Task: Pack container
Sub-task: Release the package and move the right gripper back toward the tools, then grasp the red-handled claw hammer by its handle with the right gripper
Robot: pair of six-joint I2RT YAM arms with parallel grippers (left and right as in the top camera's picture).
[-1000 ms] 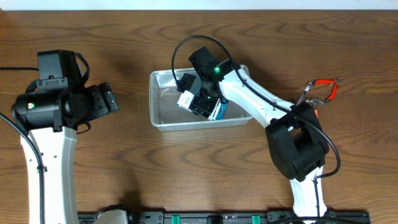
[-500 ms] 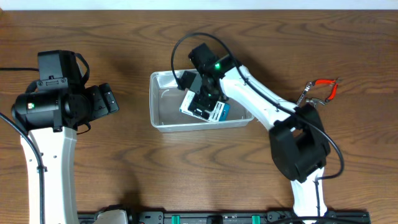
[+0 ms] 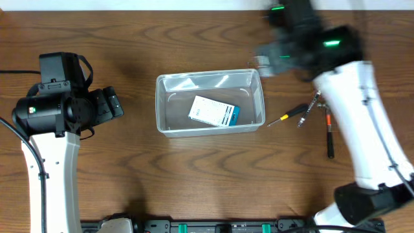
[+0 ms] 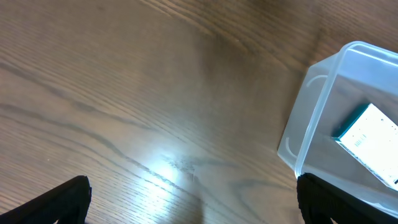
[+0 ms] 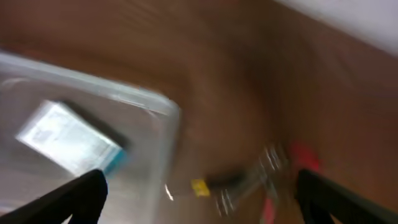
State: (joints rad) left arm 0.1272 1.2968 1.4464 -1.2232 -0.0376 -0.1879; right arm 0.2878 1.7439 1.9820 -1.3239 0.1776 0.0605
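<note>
The clear plastic container (image 3: 159, 103) stands at the table's centre with a white-and-blue card (image 3: 213, 111) lying flat inside it. My right gripper (image 3: 264, 62) is blurred, high above the container's back right corner. In the right wrist view it (image 5: 199, 199) is open and empty, over the container's edge (image 5: 169, 118) and the card (image 5: 68, 137). My left gripper (image 3: 113, 103) hovers left of the container, apart from it. In the left wrist view it (image 4: 196, 205) is open and empty, with the container (image 4: 311, 118) and card (image 4: 373, 143) at the right.
Hand tools lie on the table right of the container: a screwdriver with a yellow-tipped black handle (image 3: 288, 116) and red-handled pliers (image 3: 328, 126). They show blurred in the right wrist view, the screwdriver (image 5: 208, 183) and the red handles (image 5: 301, 155).
My right gripper has let go of the card, which now lies in the container. The right arm has swung up and away to the back right, uncovering the tools. The left arm has not moved.
</note>
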